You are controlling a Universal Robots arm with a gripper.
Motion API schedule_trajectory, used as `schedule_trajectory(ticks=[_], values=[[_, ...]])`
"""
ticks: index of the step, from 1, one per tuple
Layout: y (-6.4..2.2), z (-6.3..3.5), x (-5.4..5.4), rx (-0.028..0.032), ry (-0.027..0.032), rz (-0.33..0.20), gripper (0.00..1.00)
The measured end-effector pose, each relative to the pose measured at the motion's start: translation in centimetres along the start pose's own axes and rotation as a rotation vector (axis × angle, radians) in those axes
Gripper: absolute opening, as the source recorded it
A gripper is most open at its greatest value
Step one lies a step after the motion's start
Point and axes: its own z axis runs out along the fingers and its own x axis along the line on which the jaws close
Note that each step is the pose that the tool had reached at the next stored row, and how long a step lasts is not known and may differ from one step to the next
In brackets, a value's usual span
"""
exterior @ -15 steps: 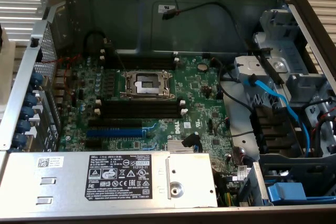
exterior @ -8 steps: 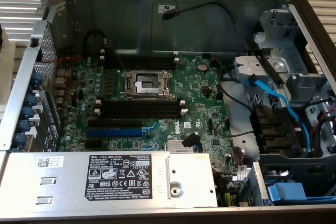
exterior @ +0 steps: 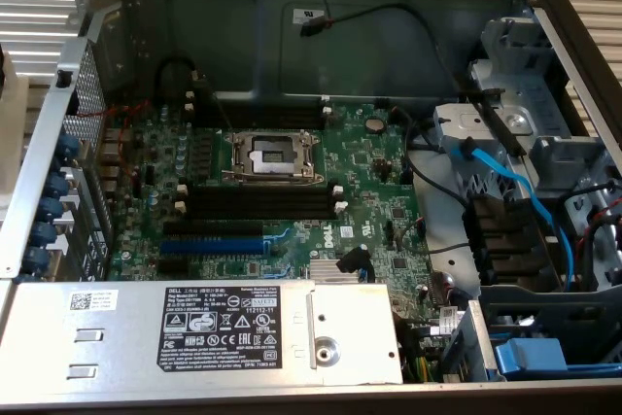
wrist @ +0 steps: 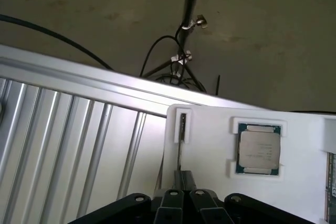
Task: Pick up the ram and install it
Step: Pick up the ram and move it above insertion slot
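DELL stands on the power supply label [exterior: 219, 323] and the motherboard [exterior: 369, 191].

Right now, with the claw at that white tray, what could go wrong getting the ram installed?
The ram stands edge-on in a narrow slot of the white tray, close to the claw; a skewed lift might jam it or tip it toward the CPU beside it. In the case, the black memory slots sit right by the open CPU socket, so a drifting descent could hit it.
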Motion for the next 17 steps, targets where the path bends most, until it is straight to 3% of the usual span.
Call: schedule_trajectory(ticks=[3,5,11,17], values=[[0.11,0.24,0.0,0.0165,0.0037,0.000,0.10],[0.31,0.51,-0.1,0.0225,0.0050,0.000,0.10],[0.53,1.40,-0.2,0.0271,0.0044,0.000,0.10],[0.53,1.40,-0.2,0.0269,0.0048,0.000,0.10]])
